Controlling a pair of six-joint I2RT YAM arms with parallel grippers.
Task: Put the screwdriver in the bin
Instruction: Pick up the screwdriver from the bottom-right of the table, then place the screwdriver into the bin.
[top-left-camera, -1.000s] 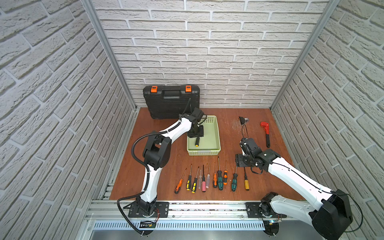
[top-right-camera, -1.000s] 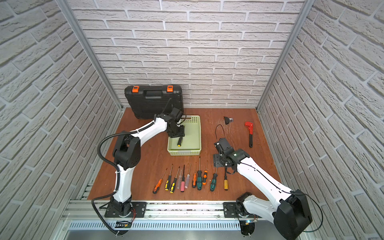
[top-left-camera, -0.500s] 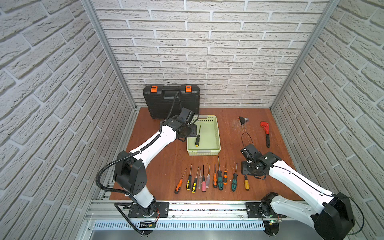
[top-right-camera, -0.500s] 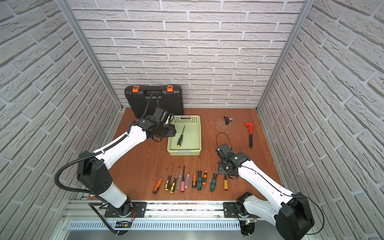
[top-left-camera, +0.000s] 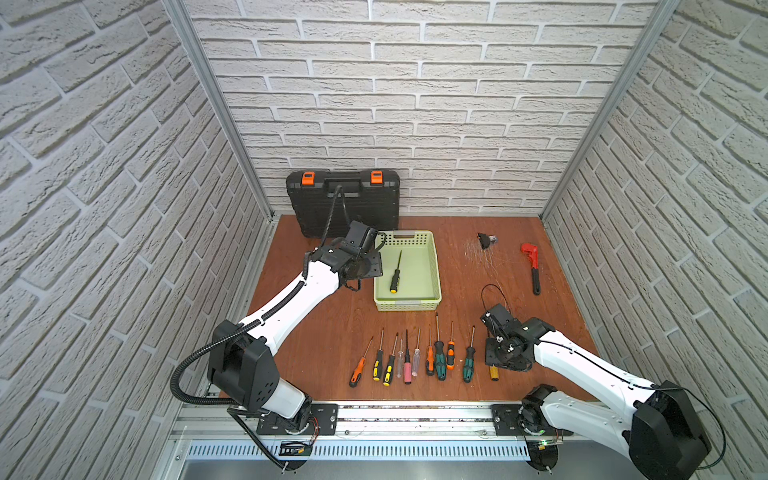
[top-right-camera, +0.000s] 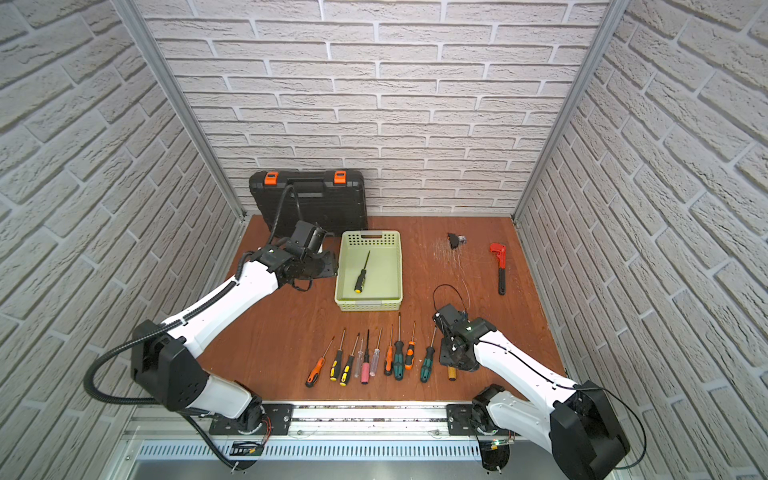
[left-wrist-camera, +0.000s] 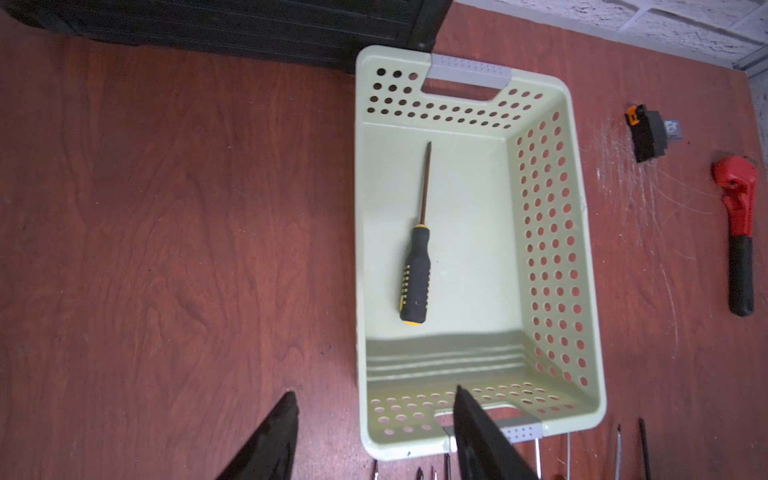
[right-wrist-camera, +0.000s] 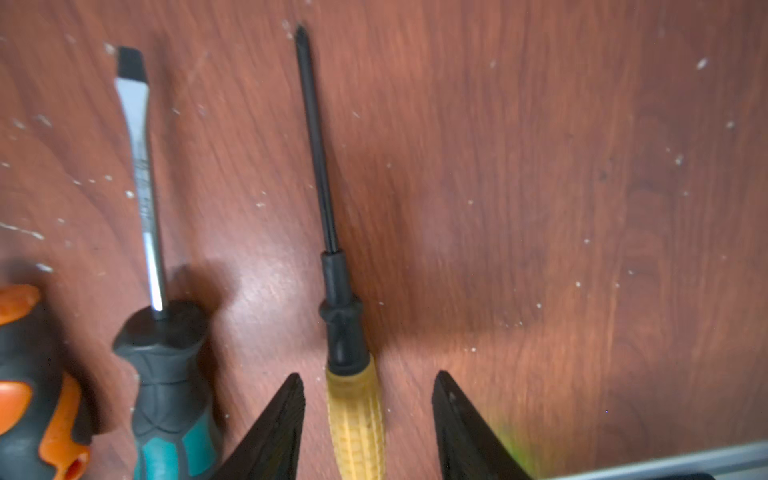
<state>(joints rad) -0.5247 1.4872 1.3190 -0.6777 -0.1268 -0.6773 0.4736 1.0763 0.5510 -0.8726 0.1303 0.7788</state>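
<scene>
The left gripper (left-wrist-camera: 374, 392), jaws released, has withdrawn, leaving the black-and-yellow-handled screwdriver (left-wrist-camera: 415, 274) in the light green perforated plastic bin (left-wrist-camera: 548, 249). The right gripper (right-wrist-camera: 369, 375), not yet clenched, is narrowing on the yellow-handled screwdriver (right-wrist-camera: 353, 415) between its jaws.

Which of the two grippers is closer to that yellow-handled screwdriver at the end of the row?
Right. The right gripper sits over the yellow-handled screwdriver, jaws open on either side of its handle. The left gripper hangs far off, beside the bin.

In a top view, the bin (top-left-camera: 407, 305) sat at frame centre with one screwdriver (top-left-camera: 395, 279) inside. The tool case (top-left-camera: 365, 208) stood above-left of it, a row of screwdrivers (top-left-camera: 439, 357) lay below, and a wrench (top-left-camera: 534, 266) lay right.
</scene>
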